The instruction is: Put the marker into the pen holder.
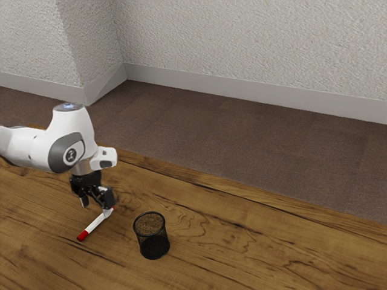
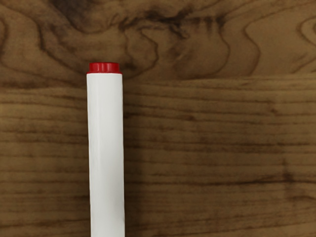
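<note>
While a white robot arm (image 1: 45, 148) reaches in from the exterior view's left, its black pincer (image 1: 96, 208) hangs low over a wood-grained tabletop (image 1: 242, 254), open, with its two fingers spread apart. A white marker (image 1: 94, 226) with red ends lies on the tabletop just by the pincer, one end close to a fingertip; whether they touch, I cannot tell. The marker's thicker red end points away from the pincer, toward the camera and the exterior view's left. Near the marker, toward the exterior view's right, a round black mesh pen holder (image 1: 153, 243) stands upright, apart from it. Beyond the tabletop are a brown floor (image 1: 242, 145) and pale, textured walls (image 1: 254, 42) with a light baseboard (image 1: 242, 90).
</note>
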